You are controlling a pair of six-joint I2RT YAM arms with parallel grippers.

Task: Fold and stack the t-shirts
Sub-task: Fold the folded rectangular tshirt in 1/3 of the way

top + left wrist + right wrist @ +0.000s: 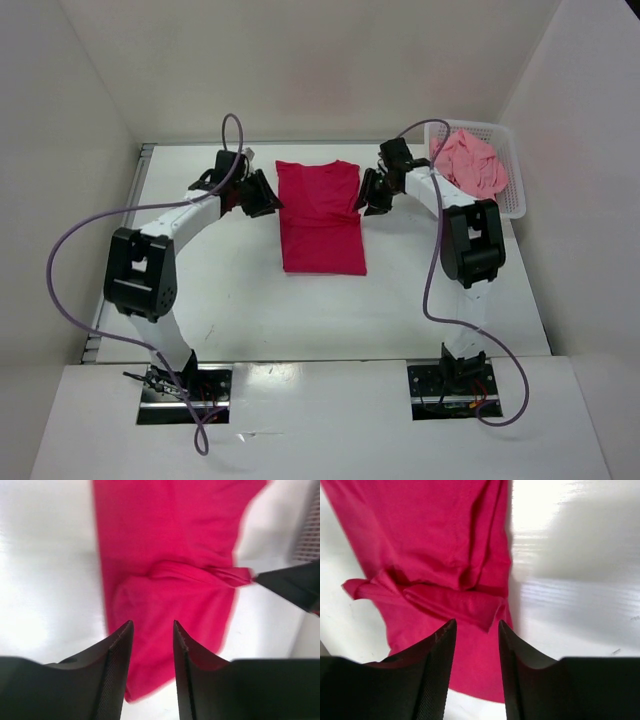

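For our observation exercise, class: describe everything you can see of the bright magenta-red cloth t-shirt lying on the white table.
The bright magenta-red cloth t-shirt is soft fabric folded into a long panel, with a sleeve turned inward and bunched. It lies flat on the white table, centred, its long axis running near to far. The left gripper and right gripper flank its far half, jaws open, holding nothing; contact is unclear.

Left hand (152,626), jaws apart, hangs over the magenta-red t-shirt (165,555); right hand (292,582) perhaps touches its sleeve.
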